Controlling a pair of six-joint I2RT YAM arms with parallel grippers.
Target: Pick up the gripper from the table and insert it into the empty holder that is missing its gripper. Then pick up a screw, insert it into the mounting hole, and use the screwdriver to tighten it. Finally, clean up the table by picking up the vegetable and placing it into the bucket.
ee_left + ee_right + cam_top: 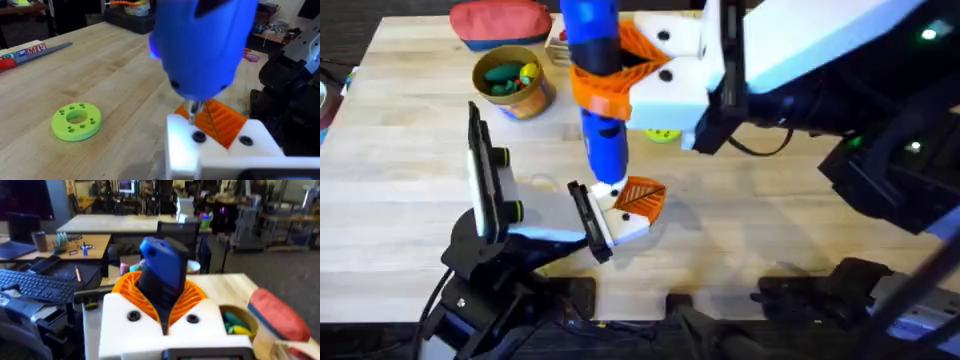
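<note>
The right gripper [620,75] clamps the screwdriver [600,95] upright, its tip on the holder [625,215], which is part of the left gripper [605,225]. Left wrist: the green disc [76,120] lies beside the holder [215,145]. Right wrist: the bucket [240,322] holds vegetables beyond the screwdriver [162,272].

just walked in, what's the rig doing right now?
The right gripper holds the blue screwdriver upright, tip down on the white holder, which now carries its orange gripper. The left wrist view shows the tip just above a dark screw in the holder, so this looks like the tightening step. The holder is part of the left arm's gripper, which keeps it steady. The bucket already has green and yellow items inside. A green disc lies nearby.
</note>
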